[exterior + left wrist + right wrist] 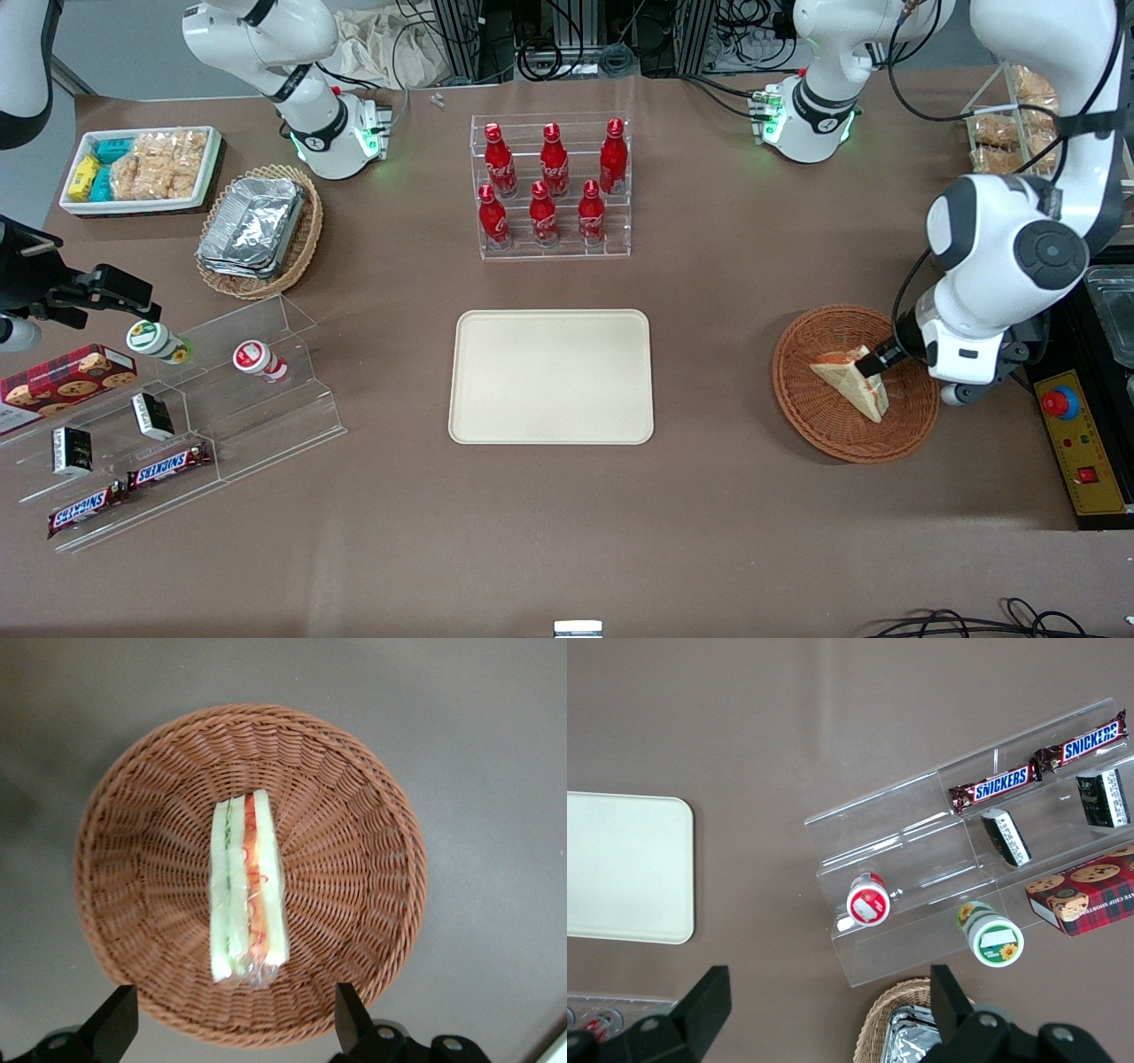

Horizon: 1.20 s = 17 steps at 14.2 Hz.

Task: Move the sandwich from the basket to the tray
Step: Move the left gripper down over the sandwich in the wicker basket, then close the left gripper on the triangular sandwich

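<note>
Open tool (232,1020) over basket (354,797), sandwich (246,890) unobstructed.

Brown table (726,292) w/ tray (551,377) (bare), basket (833,434).

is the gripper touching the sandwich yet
Apart. In the left wrist view the open gripper hangs over the basket, its fingers clear of the sandwich.

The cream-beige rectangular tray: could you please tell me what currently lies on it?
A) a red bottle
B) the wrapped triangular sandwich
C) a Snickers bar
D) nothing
D: the cream-beige rectangular tray is bare, while the wrapped triangular sandwich lies in the round reddish-brown wicker basket, with the left arm's open gripper above it.
</note>
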{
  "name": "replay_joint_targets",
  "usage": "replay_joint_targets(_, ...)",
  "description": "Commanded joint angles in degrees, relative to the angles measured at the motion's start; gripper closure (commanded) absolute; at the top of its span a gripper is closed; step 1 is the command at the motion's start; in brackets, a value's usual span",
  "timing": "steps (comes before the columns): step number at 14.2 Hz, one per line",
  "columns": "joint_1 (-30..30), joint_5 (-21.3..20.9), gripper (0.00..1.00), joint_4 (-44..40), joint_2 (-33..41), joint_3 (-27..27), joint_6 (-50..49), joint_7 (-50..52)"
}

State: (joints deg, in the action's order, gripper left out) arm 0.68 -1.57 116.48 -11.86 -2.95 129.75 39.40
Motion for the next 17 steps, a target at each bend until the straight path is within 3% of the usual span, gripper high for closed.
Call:
replay_joint_targets(1, -0.1, -0.1, 0.00, 0.2, -2.4, 0.0, 3.5, 2.2)
replay_joint_targets(17, -1.3, 0.0, 0.00, 3.0, -10.5, 0.0, 12.0, 5.2)
